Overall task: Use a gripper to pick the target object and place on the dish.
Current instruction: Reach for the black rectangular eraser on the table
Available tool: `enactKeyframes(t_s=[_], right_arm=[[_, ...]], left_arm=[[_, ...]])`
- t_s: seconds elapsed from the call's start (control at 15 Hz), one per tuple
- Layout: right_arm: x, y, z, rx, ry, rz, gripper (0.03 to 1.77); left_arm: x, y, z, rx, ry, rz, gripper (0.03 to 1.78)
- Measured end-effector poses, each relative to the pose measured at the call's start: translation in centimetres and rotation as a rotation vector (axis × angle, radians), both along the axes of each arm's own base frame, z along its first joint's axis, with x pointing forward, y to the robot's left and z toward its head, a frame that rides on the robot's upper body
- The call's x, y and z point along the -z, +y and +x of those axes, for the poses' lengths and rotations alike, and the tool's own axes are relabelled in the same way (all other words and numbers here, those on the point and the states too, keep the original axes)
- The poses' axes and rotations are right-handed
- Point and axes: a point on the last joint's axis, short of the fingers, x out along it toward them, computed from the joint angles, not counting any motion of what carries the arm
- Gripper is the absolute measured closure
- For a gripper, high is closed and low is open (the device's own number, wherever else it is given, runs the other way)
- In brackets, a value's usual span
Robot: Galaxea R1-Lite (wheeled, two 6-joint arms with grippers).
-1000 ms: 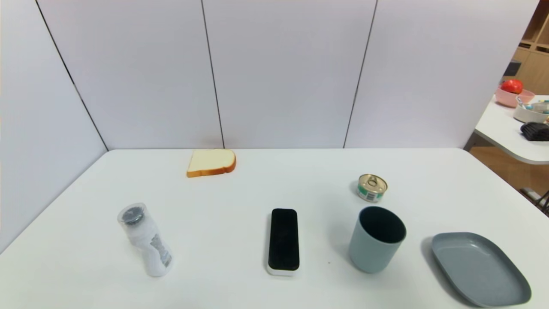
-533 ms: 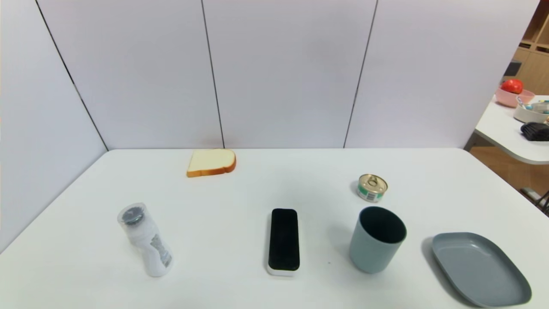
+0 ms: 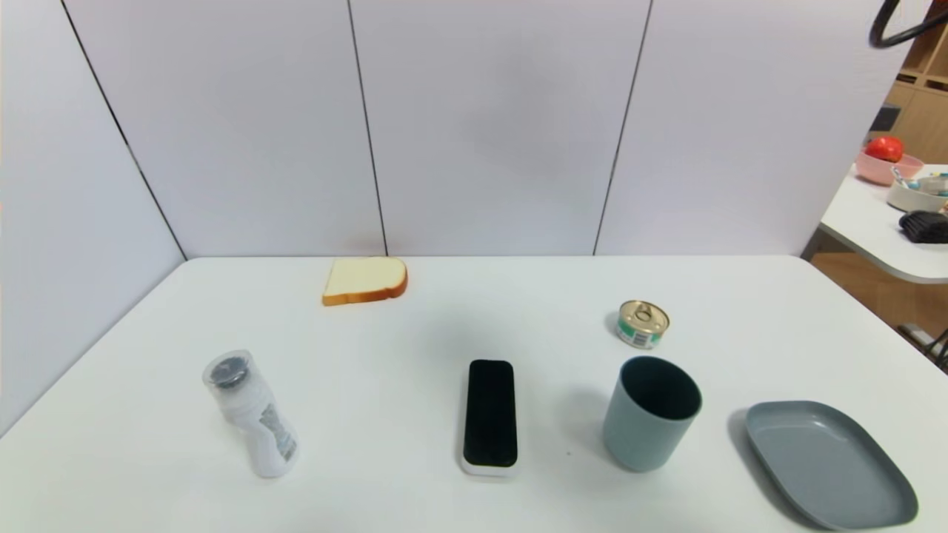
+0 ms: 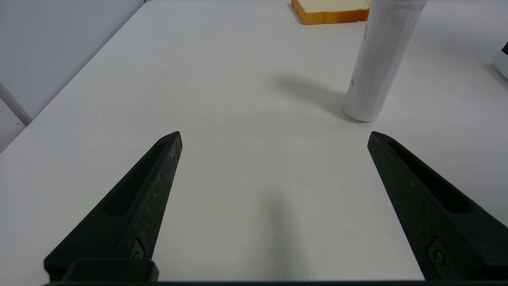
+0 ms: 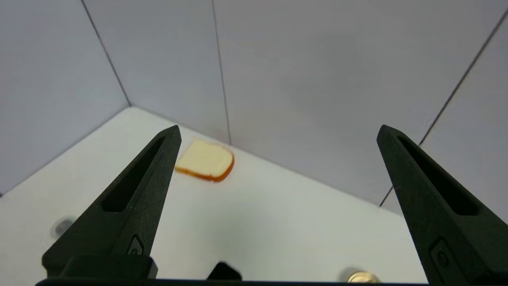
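The target object [image 3: 489,416], a flat oblong block with a black top and white base, lies lengthwise at the table's front centre. To its right, past the cup, the grey-blue oval dish [image 3: 826,463] sits empty at the front right corner. Neither gripper shows in the head view. My left gripper [image 4: 274,137] is open, low over bare table short of the white bottle [image 4: 381,59]. My right gripper [image 5: 279,129] is open and high above the table, facing the back wall; a dark end of the target object [image 5: 224,272] peeks in at that view's edge.
A tall grey-blue cup [image 3: 650,411] stands between the block and the dish. A small tin can [image 3: 642,323] sits behind the cup. A bread slice [image 3: 364,280] lies at the back, and the white bottle [image 3: 250,413] stands at the front left. A black cable [image 3: 885,29] hangs at the top right.
A loop of black cable has come into the top right corner of the head view. The things on the table have not moved.
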Motion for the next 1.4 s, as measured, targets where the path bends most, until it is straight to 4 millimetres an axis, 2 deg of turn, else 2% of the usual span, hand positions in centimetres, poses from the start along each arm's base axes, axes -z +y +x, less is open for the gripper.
enactKeyframes(t_s=[0.4,0.87,1.4], right_arm=[[4.6,3.8,0.9,-0.05,0.307,-0.065,0.09],[8.6,6.0,1.3,-0.08,0.628,-0.085,0.09],[13.7,9.3,3.7,-0.038,0.837,-0.149,0.09]], left_arm=[[0.0,0.0,0.0,0.0,0.0,0.0,0.12],[0.0,0.0,0.0,0.0,0.0,0.0,0.12],[0.0,0.0,0.0,0.0,0.0,0.0,0.12]])
